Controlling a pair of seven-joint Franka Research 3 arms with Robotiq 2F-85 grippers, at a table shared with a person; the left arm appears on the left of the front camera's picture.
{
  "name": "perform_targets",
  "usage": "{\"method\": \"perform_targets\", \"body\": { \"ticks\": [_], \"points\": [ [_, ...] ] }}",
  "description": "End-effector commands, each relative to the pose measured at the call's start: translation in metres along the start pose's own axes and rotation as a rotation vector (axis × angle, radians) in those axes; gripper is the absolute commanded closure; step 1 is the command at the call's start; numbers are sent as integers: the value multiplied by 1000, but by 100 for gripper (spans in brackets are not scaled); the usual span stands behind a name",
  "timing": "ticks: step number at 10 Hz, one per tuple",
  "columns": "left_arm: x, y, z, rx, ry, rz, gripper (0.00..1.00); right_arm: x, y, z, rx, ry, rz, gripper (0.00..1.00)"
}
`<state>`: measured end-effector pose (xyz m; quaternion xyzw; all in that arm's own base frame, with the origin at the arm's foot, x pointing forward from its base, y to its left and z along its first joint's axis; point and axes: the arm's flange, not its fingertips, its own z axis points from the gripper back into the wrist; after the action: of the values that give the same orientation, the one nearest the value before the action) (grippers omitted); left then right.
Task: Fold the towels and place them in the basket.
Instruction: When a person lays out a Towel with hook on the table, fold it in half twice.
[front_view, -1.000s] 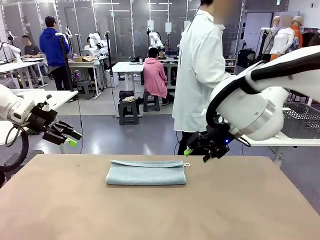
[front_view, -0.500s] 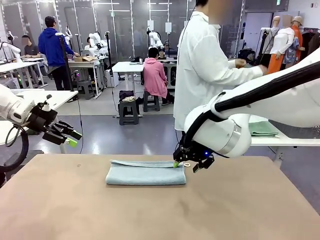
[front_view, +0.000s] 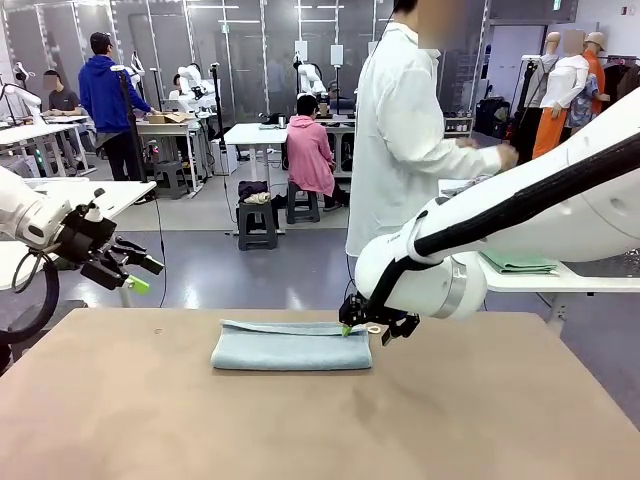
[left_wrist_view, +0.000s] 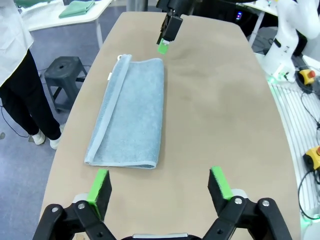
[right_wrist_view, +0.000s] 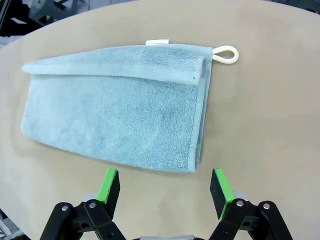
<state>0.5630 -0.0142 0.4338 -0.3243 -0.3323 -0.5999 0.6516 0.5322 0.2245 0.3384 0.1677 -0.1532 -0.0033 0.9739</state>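
**Lining up for the next fold**

Tan table (front_view: 480, 400), busy lab behind. The towel (front_view: 290, 346) lies folded at mid-table. Right gripper (right_wrist_view: 165, 184) hovers at its looped end, fingers apart; left gripper (left_wrist_view: 159, 184) waits off to the side, also spread. Next, likely: pinch both layers squarely.

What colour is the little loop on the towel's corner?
Cream-white loop, against the pale blue-grey towel. The right wrist view shows it best.
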Motion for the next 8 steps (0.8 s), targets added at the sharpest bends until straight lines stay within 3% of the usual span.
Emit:
{"method": "perform_targets", "body": {
  "ticks": [1, 8],
  "points": [
    [-1, 5, 6, 3, -24, 17, 0, 10, 14, -16, -43, -2, -62, 8],
    [0, 0, 0, 0, 0, 0, 0, 39, 11, -54, -122, -23, -100, 8]
  ]
}}
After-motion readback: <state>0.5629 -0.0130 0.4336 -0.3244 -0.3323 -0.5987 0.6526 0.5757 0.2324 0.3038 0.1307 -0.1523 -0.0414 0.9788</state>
